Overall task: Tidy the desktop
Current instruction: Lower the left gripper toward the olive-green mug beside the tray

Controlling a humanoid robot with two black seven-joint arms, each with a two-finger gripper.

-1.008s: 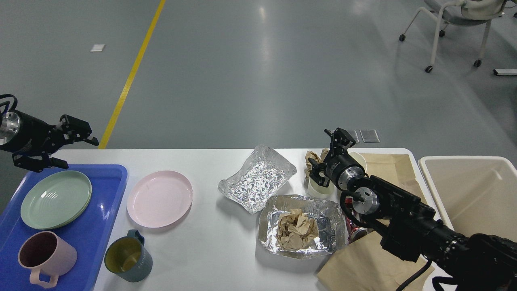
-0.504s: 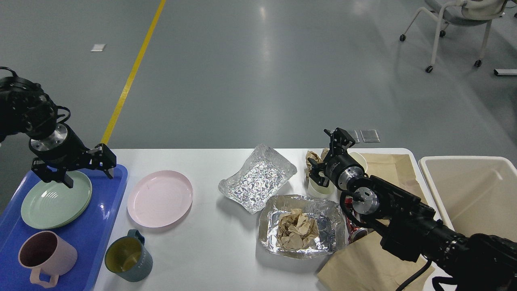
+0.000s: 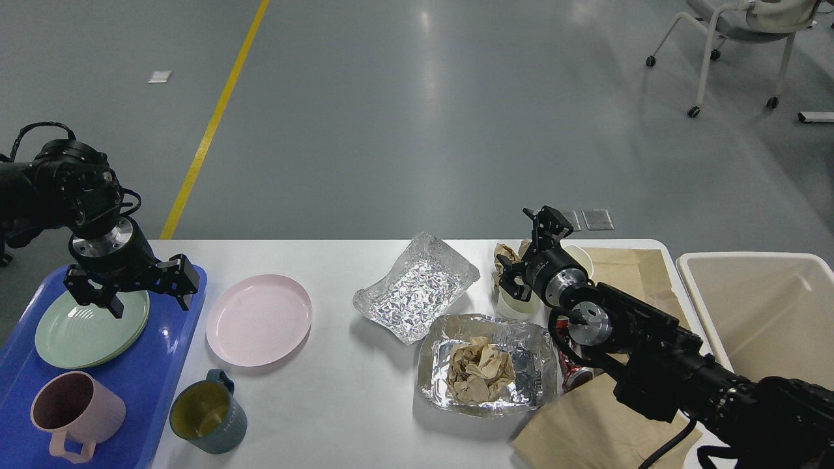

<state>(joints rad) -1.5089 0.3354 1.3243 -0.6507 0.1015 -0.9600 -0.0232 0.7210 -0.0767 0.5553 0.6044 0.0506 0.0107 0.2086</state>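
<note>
The white desktop [image 3: 339, 391] spans the view. My left gripper [image 3: 151, 304] is open and empty, pointing down over the blue tray [image 3: 146, 381] between the green plate [image 3: 78, 329] and the pink plate [image 3: 258, 319]. My right gripper [image 3: 531, 251] is open, hovering over a white paper cup [image 3: 515, 305] and crumpled brown paper [image 3: 505, 254] at the back right. Two foil trays lie mid-table: an empty one [image 3: 417, 286] and one [image 3: 521, 339] holding crumpled brown paper [image 3: 481, 371].
A pink mug [image 3: 75, 413] stands on the tray and a grey-blue mug [image 3: 208, 420] on the table beside it. A brown paper bag [image 3: 586, 423] lies under my right arm, with a red can [image 3: 573, 374] partly hidden. A beige bin [image 3: 769, 312] stands at the right.
My left gripper has swung from off the table's left edge to the right and down, turning to point down over the blue tray. The right arm has not moved.
</note>
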